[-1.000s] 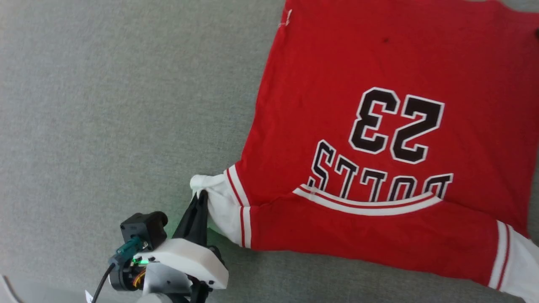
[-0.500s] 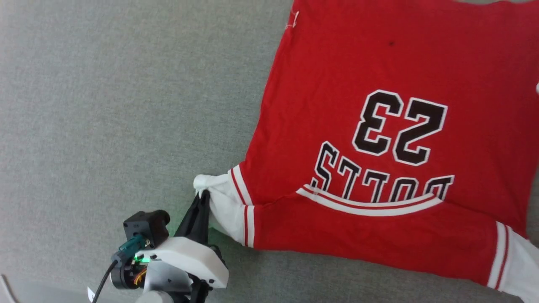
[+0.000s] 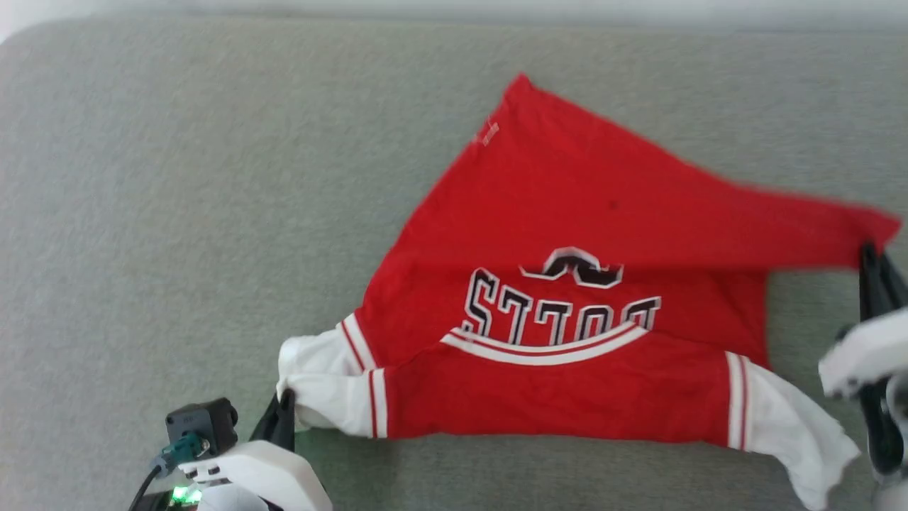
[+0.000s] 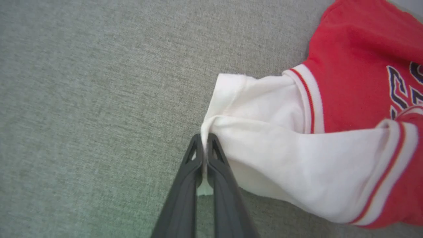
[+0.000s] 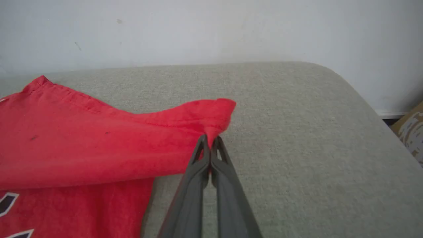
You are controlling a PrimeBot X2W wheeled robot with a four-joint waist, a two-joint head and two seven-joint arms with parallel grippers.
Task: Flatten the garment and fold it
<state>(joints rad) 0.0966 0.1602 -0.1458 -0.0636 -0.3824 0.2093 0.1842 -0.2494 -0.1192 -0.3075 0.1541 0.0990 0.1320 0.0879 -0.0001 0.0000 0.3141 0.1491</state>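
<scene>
Grey woven cloth covers the tabletop (image 3: pixel 177 213), which has rounded far corners and ends at a pale wall (image 5: pixel 198 29). In the right wrist view a brown patterned thing (image 5: pixel 411 132) shows past the tabletop's edge, too little of it to say what it is.

The garment (image 3: pixel 553 404) lies right of the tabletop's middle, print side up, collar toward the robot, so its lettering (image 3: pixel 560 316) reads upside down in the head view. Its far left hem corner rests flat on the cloth, with a small white tag (image 3: pixel 488 133) just beside the side edge.

The far right hem corner is raised off the surface and drawn to the right, so the red body makes a slanted fold. That fold covers most of the number (image 3: pixel 573 266), leaving only a sliver above the lettering.

The right gripper (image 3: pixel 871 257) stands at the head view's right edge. Its jaws are closed on that raised corner, red cloth bunching just above their tips.

The left gripper (image 4: pixel 205 138) is at the near left. Its jaws are closed on the edge of the left sleeve (image 3: pixel 319 383), which is crumpled and pulled taut toward them. The right sleeve (image 3: pixel 794 433) lies loose at the near right, apart from both grippers.
</scene>
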